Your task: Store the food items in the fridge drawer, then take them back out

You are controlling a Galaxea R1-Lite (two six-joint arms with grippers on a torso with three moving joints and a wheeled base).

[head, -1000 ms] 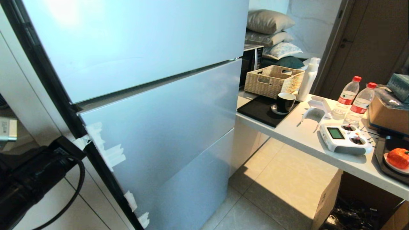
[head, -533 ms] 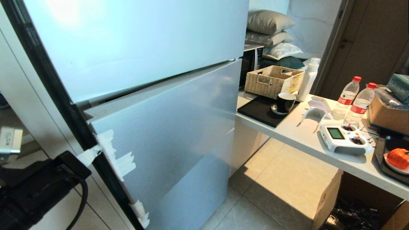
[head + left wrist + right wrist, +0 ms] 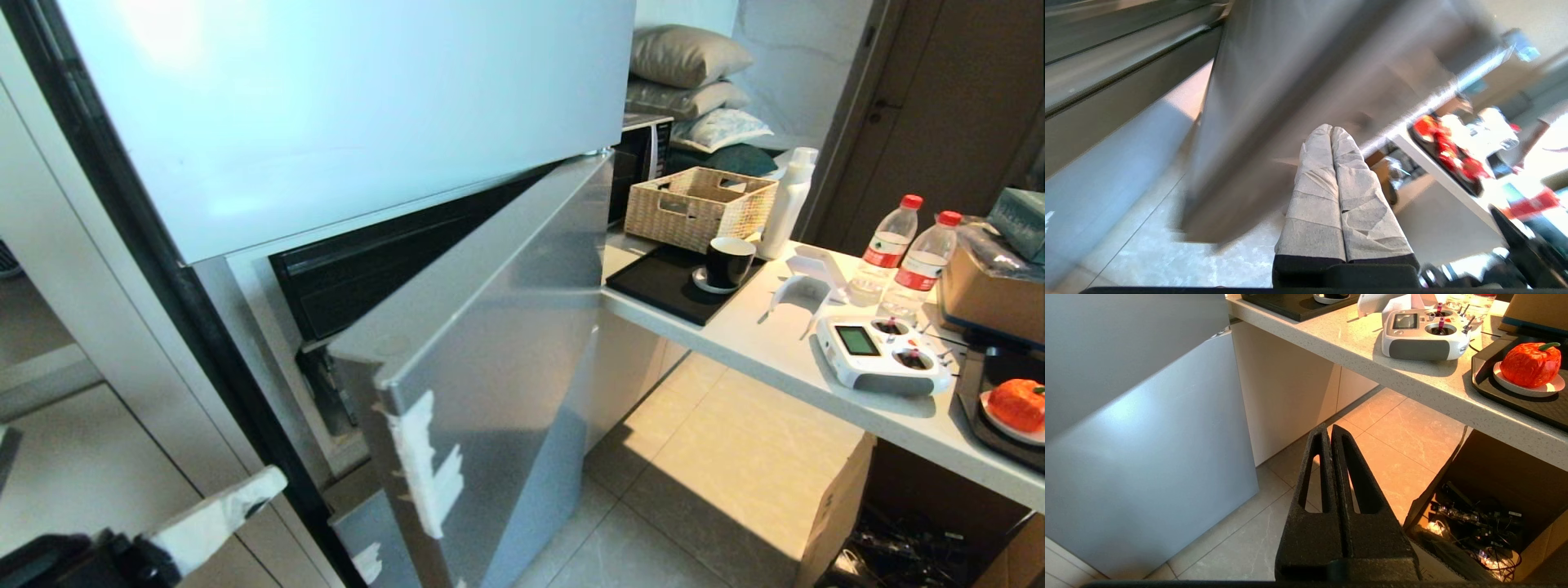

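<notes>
Fig.: fridge access, early step. I have the middle door (image 3: 482,359) swung part open, hinged on its right edge; dark gasket and cavity show behind it. The drawer isn't visible yet, so I judge storing hasn't begun.

L tool (image 3: 1332,134): fingers pressed together, holding nothing, wrapped in crinkled whitish tape; in the head view only one taped finger (image 3: 214,516) shows, low left, apart from the door's free edge. R tool (image 3: 1329,433): black, wedge-shaped w/ slotted fingers, tips together, empty, hanging over the floor tiles (image 3: 1404,433) near the tabletop (image 3: 784,359).

Food item (image 3: 1017,403): roundish orange-red lump, rough skin, small green stem, sitting on a white plate (image 3: 1529,389) in a dark tray (image 3: 1502,396) at the tabletop's near right end, well apart from the fridge.

Next move, as I read it: door needs swinging wider, then the drawer found and pulled out before any pick.

Materials: door is smooth brushed grey metal w/ torn white tape strips (image 3: 420,474) along its free edge; tabletop pale speckled stone; floor glossy beige tile.
</notes>
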